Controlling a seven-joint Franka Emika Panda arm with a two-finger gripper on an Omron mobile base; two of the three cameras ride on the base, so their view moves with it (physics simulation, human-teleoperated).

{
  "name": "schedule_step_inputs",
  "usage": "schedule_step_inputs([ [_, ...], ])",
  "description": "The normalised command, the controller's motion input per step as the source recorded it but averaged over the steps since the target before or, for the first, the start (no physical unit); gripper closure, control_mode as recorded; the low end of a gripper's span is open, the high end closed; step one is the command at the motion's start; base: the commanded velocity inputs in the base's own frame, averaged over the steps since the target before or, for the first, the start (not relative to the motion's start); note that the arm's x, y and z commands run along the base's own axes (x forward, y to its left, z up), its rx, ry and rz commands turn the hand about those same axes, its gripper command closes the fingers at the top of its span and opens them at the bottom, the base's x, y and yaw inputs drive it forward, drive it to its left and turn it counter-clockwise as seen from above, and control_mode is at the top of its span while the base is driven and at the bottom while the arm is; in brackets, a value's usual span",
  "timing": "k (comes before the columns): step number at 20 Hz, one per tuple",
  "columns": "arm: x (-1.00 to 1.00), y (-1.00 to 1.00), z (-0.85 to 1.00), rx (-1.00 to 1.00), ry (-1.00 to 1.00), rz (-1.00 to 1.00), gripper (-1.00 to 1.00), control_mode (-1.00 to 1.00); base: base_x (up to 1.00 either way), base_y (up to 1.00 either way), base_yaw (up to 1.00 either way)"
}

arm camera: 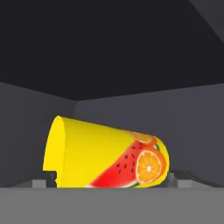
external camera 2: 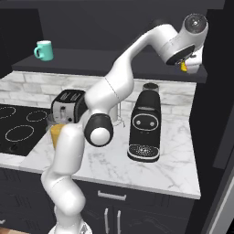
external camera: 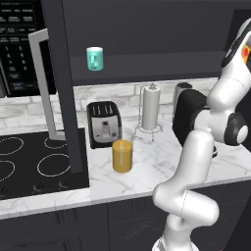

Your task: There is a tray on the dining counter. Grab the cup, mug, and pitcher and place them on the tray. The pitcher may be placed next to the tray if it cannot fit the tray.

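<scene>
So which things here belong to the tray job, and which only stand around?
For the job:
- cup, between the open jaws
- mug, on the shelf
- pitcher, on the counter

Just standing about:
- toaster
- paper-towel roll
- coffee machine
- stove

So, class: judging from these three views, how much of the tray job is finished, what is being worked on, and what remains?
Nothing looks done yet. The mug sits on the dark shelf and the pitcher stands on the marble counter beside the toaster. In hand: the open gripper is closing in on the cup, which fills the hand view, not yet gripped. All three placements remain.
</scene>
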Motion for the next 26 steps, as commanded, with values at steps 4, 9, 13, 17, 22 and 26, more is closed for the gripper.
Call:
schedule_step_inputs([
  [4,0.13,0.00,0.00,0.00,0.02,0.00,-1.00,-1.00,0.00,0.00,0.00],
  [9,0.05,0.00,0.00,0.00,0.03,0.00,-1.00,-1.00,0.00,0.00,0.00],
  [13,0.09,0.00,0.00,0.00,0.02,0.00,-1.00,-1.00,0.00,0.00,0.00],
  [17,0.10,-0.05,0.00,0.00,0.01,0.00,-1.00,-1.00,0.00,0.00,0.00],
  [22,0.08,-0.09,0.05,0.00,0.00,0.00,-1.00,-1.00,0.00,0.00,0.00],
  [26,0.05,-0.11,0.09,0.00,0.01,0.00,-1.00,-1.00,0.00,0.00,0.00],
])
